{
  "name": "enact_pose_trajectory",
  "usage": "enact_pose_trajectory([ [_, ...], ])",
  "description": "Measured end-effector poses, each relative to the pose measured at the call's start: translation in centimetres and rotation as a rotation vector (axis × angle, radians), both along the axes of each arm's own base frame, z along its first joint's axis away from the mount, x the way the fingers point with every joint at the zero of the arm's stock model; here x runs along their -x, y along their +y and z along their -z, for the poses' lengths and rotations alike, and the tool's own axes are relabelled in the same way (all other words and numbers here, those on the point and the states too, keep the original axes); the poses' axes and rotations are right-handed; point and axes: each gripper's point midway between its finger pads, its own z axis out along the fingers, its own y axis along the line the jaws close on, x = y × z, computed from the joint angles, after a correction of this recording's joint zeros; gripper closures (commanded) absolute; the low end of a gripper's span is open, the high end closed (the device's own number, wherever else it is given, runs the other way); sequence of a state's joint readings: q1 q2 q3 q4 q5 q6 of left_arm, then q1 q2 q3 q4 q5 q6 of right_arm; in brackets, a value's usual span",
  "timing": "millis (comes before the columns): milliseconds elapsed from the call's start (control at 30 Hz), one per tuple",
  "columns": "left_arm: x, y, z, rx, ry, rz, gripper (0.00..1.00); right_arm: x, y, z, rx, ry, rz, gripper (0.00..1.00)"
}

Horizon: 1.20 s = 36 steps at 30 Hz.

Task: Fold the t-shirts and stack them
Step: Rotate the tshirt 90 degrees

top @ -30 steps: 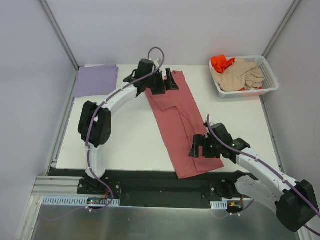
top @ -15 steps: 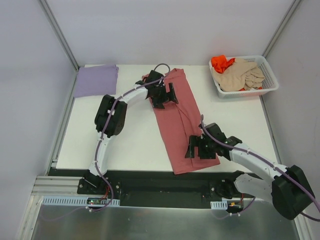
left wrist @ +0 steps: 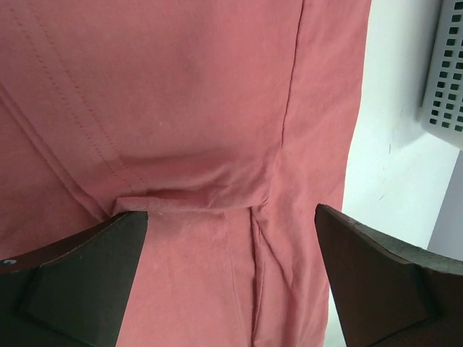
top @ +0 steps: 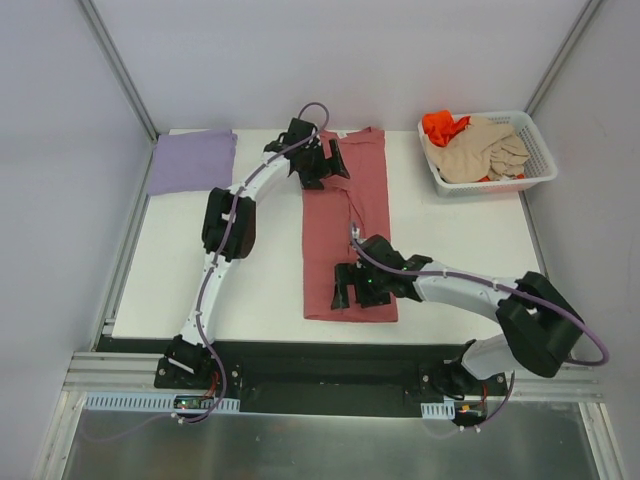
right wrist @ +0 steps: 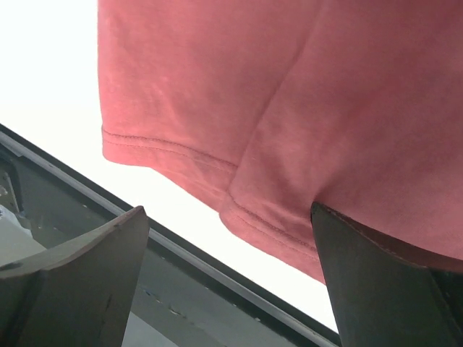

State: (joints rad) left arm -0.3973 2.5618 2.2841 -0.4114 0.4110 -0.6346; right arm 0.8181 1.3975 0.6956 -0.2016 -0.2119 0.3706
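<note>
Since a second ago the rose-red t-shirt (top: 345, 230) has swung from a diagonal to lie square on the table (top: 240, 290), and both arms have moved with it. It's now a long narrow strip, already folded lengthwise, with its long axis running straight from the near edge to the far edge. The left gripper (top: 322, 165) sits over the far, collar end. In the left wrist view its fingers (left wrist: 87, 275) are spread wide, with cloth bunched into a small wrinkle at one tip, so it's not clamped on anything, more likely pressing down. The right gripper (top: 362, 288) is over the near hem, also spread wide; the right wrist view shows the stitched hem of the shirt (right wrist: 289, 87) running between the fingers, close to the table edge. The lavender t-shirt (top: 192, 160) lies folded flat at the far left corner. The beige t-shirt (top: 480, 150) and orange t-shirt (top: 440, 123) are heaped in the white basket (top: 540, 170) at far right. The next fold is probably crosswise, across the strip's length. The right arm is nearer the hem and the left arm is nearer the collar and the lavender one.
</note>
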Motion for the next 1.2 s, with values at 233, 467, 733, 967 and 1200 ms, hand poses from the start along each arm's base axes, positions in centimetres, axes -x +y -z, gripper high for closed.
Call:
enact_pose_trajectory([
  [233,0.1,1.6,-0.9,-0.028,-0.042,0.053,0.01,-1.4,3.3,-1.6,0.004,-0.050,-0.047,0.04],
  [467,5.0,1.5,-9.9,-0.052,-0.178,0.151,0.01,-3.1,0.9,-6.5,0.040,-0.240,0.018,0.04],
  [733,13.9,1.8,-21.2,-0.048,-0.412,0.196,0.01,-3.8,-5.7,-11.7,0.030,-0.464,0.242,0.04],
  [967,21.6,5.1,-14.3,-0.172,-0.280,0.157,0.01,-2.8,-10.8,-9.0,0.111,-0.473,0.360,0.04],
  [1200,30.9,9.3,-6.8,-0.245,-0.103,0.090,0.01,-3.0,-12.8,-6.7,0.195,-0.404,0.411,0.04],
])
